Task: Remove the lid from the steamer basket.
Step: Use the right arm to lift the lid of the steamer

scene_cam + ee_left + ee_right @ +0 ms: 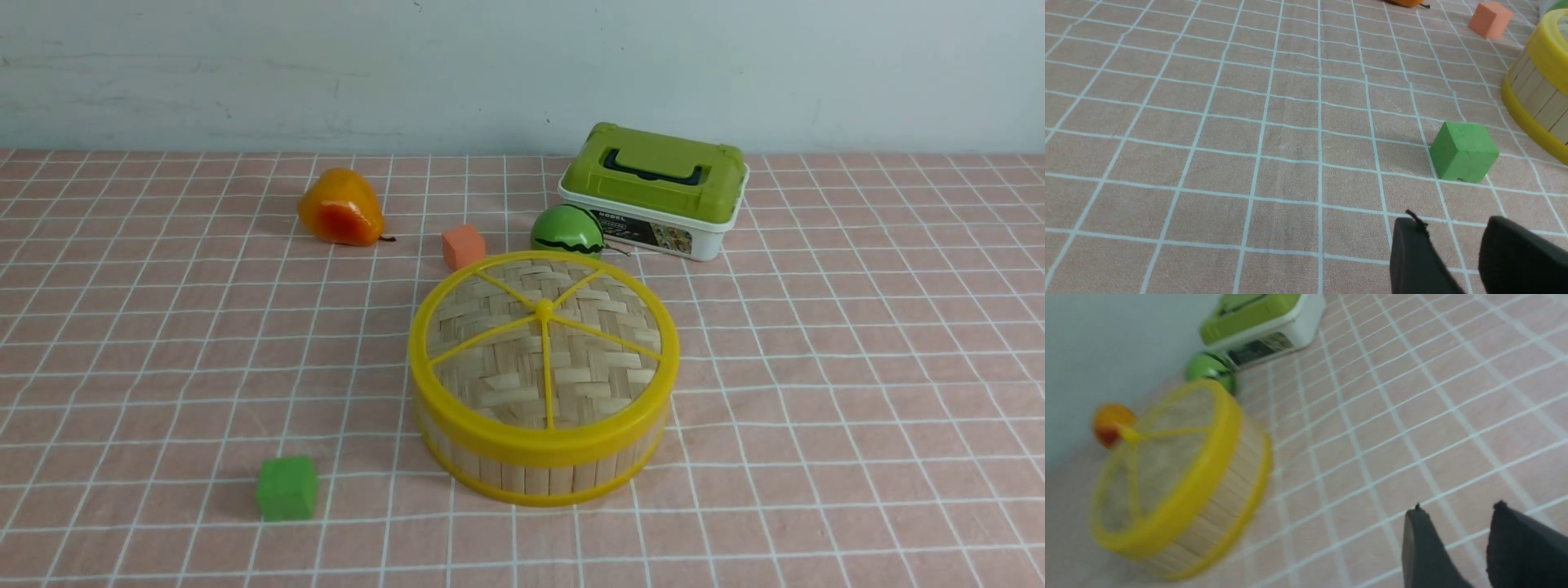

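- Lid [544, 343]: woven bamboo disc with yellow rim, seated flat on the steamer basket [539, 472], near the middle of the checked pink tablecloth [857, 367].
- Left gripper [1451, 223]: fingers parted with a clear gap, holding nothing, low over the cloth near the green cube [1464, 151].
- Right gripper [1457, 510]: fingers parted, empty, well apart from the basket.
- Behind the basket: orange cube [463, 246], toy watermelon [566, 231], green-lidded white box [653, 192].
- Far left: orange toy pear [340, 208].
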Action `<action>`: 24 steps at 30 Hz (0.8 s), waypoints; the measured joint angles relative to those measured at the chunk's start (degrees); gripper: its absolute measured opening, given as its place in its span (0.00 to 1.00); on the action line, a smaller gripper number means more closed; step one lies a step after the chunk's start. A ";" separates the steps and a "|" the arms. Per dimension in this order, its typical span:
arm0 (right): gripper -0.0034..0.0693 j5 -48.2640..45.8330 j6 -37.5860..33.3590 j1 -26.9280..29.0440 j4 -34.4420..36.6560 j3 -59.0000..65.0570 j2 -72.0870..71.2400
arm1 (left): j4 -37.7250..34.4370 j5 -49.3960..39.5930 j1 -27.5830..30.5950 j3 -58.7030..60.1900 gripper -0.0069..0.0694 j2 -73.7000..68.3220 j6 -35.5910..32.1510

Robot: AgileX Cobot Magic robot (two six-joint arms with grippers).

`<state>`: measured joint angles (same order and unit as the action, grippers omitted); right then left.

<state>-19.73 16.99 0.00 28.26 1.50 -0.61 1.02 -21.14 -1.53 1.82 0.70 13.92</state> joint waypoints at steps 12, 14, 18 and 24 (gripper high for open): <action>0.36 4.03 -7.50 0.00 17.29 0.00 0.00 | 0.00 0.00 0.00 0.00 0.40 0.00 0.00; 0.36 4.03 -8.62 0.00 17.45 0.00 0.00 | 0.00 0.00 0.00 0.00 0.40 0.00 0.00; 0.36 4.03 -11.63 0.00 17.63 0.00 0.00 | 0.00 0.00 0.00 0.00 0.40 0.00 0.00; 0.23 -2.21 -29.07 0.00 14.77 -11.01 3.03 | 0.00 0.00 0.00 0.00 0.40 0.00 0.00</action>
<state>-21.95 -12.08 0.00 43.03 -9.51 2.43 1.02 -21.14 -1.53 1.82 0.70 13.92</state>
